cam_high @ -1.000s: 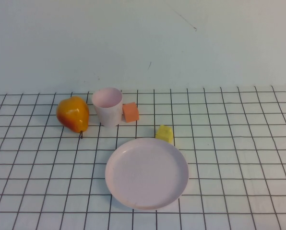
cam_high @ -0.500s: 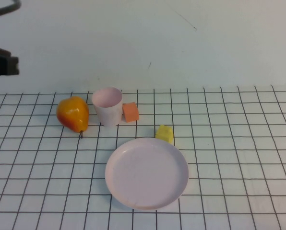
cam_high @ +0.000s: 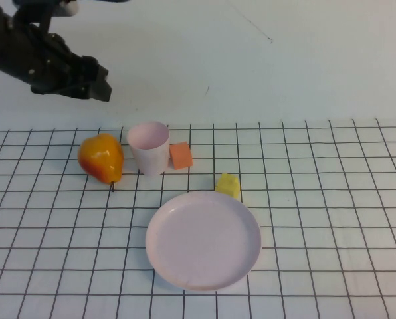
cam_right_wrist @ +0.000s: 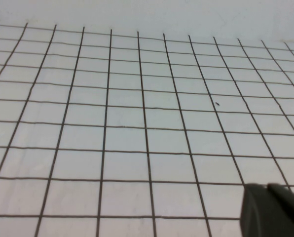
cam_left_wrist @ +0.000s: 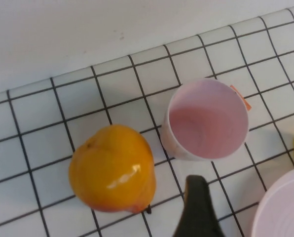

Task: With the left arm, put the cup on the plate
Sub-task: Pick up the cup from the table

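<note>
The pale pink cup [cam_high: 149,147] stands upright on the gridded table, behind and to the left of the round pink plate [cam_high: 203,240], apart from it. My left gripper [cam_high: 93,85] hangs high at the back left, above and left of the cup, holding nothing. In the left wrist view the cup [cam_left_wrist: 206,121] shows from above, empty. One black finger [cam_left_wrist: 199,207] stands alone in front of it, so the jaws are apart, and the plate's rim [cam_left_wrist: 280,207] shows at the corner. My right gripper [cam_right_wrist: 266,187] is shut over bare table and is out of the high view.
An orange-yellow pear [cam_high: 101,158] lies just left of the cup, almost touching it. A small orange cube [cam_high: 181,155] sits against the cup's right side. A yellow block [cam_high: 228,185] rests at the plate's back edge. A white wall rises behind the table.
My left arm has come into the high view from the upper left and moved right, toward the space above the pear and cup. Nothing on the table has moved.
</note>
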Robot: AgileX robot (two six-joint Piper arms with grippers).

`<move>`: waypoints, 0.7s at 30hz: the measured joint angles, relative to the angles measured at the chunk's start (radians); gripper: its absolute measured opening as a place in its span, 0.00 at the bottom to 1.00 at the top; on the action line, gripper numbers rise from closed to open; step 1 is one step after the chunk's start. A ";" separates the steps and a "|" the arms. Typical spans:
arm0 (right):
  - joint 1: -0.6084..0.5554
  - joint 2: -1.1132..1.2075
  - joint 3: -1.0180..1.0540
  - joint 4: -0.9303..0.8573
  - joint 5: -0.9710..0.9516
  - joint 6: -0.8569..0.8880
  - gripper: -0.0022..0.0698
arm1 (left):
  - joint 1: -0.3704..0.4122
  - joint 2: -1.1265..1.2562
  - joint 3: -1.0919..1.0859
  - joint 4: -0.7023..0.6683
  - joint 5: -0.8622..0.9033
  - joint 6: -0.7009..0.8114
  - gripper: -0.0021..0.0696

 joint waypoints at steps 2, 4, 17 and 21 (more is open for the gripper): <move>0.000 0.000 0.000 0.000 0.000 0.000 0.03 | -0.010 0.083 -0.089 0.004 0.033 0.001 0.64; 0.000 0.000 0.000 0.000 0.000 0.000 0.03 | -0.027 0.173 -0.188 0.031 0.054 0.001 0.67; 0.000 0.000 0.000 0.000 0.000 0.000 0.03 | -0.141 0.559 -0.547 0.212 0.121 -0.002 0.68; 0.000 0.000 0.000 0.000 0.000 0.000 0.03 | -0.146 0.587 -0.553 0.240 0.144 -0.002 0.68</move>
